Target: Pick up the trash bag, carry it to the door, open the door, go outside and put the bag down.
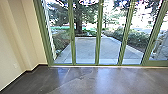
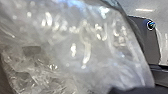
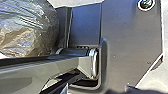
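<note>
Floor (image 1: 82, 80): open up to green-framed glass panels (image 1: 99, 32)
Wall (image 1: 18, 47): closes off the left
Trash bag (image 2: 75, 50): beside the robot's body, partly cut off
Left tool, right tool: cannot tell if spread or pressed together

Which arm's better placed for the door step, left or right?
Right, probably. The plastic bag crowds the left wrist camera, so that arm likely carries it; the right wrist camera catches less of it. Green-framed glass stands ahead. Can't confirm either grip.
</note>
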Robot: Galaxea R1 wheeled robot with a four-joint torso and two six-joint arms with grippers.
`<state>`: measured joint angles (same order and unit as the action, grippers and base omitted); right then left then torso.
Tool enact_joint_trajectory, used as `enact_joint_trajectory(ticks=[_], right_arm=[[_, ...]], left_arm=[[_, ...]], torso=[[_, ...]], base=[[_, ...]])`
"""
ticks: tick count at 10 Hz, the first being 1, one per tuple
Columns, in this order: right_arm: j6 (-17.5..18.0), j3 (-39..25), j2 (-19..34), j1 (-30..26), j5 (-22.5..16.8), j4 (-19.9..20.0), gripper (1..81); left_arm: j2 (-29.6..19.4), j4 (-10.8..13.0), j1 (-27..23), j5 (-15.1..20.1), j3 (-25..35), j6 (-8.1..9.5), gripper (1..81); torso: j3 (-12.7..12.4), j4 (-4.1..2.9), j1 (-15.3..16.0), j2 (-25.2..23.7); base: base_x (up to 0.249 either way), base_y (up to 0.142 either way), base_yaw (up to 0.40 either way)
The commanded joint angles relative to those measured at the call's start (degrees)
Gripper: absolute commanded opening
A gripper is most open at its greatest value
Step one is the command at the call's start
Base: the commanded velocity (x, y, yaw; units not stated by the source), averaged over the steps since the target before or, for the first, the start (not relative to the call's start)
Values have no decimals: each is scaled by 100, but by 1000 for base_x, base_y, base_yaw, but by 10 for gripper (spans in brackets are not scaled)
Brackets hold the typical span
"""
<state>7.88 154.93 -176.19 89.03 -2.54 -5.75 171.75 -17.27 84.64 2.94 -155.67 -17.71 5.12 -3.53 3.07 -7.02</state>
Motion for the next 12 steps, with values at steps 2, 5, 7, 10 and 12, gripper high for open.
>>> enact_joint_trajectory(ticks=[2,5,7,10,12], right_arm=[[-102,-69,-165,-196,-362,-22,811],[-102,-78,-165,-196,-370,-22,811],[-102,-69,-165,-196,-362,-14,811],[-102,-69,-165,-196,-362,-13,811],[-102,-61,-165,-196,-362,-13,811]], left_arm=[[-9,22,-285,347,11,-4,10],[-9,22,-285,339,11,-4,10],[-9,22,-285,339,11,-4,10],[-18,22,-285,339,11,5,10],[-9,22,-285,339,11,5,10]], torso=[[0,0,0,0],[0,0,0,0],[0,0,0,0],[0,0,0,0],[0,0,0,0]], base=[[0,0,-273],[0,0,-273],[0,0,-272],[0,0,-271],[0,0,-271]])
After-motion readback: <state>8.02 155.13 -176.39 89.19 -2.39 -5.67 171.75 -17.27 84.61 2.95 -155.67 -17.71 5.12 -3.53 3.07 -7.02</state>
